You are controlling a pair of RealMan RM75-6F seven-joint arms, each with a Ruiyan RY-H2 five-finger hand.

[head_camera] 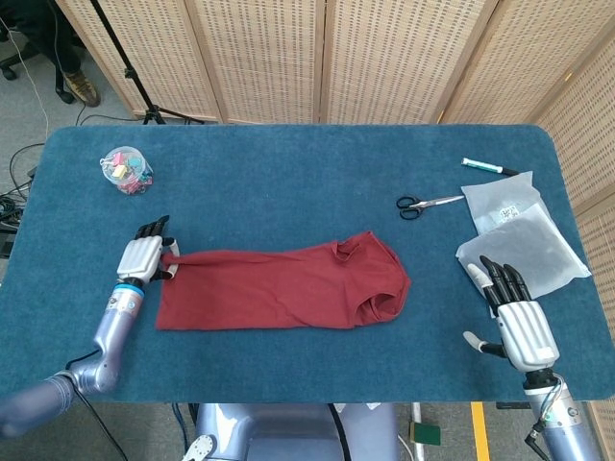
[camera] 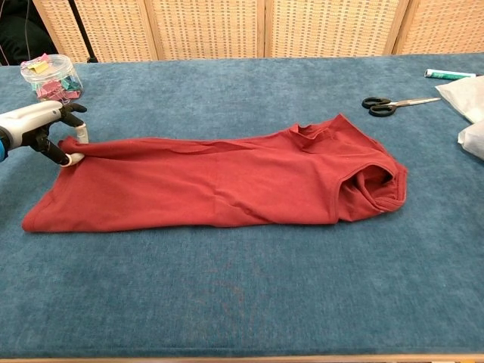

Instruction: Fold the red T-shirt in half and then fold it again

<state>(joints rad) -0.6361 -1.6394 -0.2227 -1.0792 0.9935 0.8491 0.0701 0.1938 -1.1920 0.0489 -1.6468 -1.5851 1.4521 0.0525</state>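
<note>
Since your left hand [camera: 41, 130] pinches the long red cotton T-shirt's [head_camera: 288, 286] far-left corner for folding rightward, your right hand [head_camera: 514, 317] rests empty, fingers spread.

T-shirt [head_camera: 283, 286] lies mid-table [head_camera: 288, 182] — scissors [head_camera: 428, 204] behind, to its right.

Red T-shirt [head_camera: 283, 288], folded lengthwise, flat
</note>
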